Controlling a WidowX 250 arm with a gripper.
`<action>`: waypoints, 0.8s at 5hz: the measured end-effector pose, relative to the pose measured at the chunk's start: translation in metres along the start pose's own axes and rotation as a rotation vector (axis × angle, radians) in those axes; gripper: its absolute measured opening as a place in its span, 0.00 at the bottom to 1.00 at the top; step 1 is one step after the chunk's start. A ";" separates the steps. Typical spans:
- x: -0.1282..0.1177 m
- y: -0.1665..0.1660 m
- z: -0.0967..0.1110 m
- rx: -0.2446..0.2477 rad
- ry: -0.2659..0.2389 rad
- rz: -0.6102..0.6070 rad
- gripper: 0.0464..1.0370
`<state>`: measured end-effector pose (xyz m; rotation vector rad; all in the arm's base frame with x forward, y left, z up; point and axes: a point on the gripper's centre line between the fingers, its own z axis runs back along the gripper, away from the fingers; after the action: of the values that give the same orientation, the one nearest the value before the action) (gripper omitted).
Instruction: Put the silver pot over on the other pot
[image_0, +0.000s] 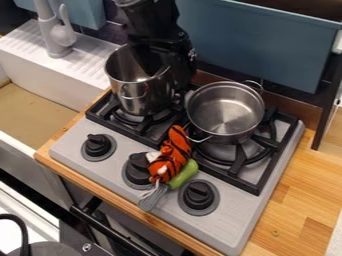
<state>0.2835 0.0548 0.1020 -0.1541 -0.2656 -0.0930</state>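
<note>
Progress looks slight: the left pot (133, 95) and the right pot (212, 122) are side by side over the stove (120, 179), each above its own burner, neither on top of the other. The end effector (168, 76) is at the left pot's far right rim, so that is probably the one to move. Lifting it clear, carrying it right and setting it on the right pot seem to be what is left.

I cannot tell how far open the end effector is, or whether it grips the rim: black parts merge there and hide part of the pot's wall. Nor can I tell if the left pot rests on its grate or is slightly raised. The arm (148, 22) is cut off at the top edge.
</note>
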 end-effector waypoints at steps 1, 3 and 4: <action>-0.004 0.000 -0.007 -0.012 0.025 0.012 0.96; 0.000 0.006 -0.010 -0.005 0.047 0.027 0.96; 0.002 0.008 -0.011 0.003 0.044 0.032 0.96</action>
<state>0.2887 0.0609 0.0912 -0.1534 -0.2194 -0.0643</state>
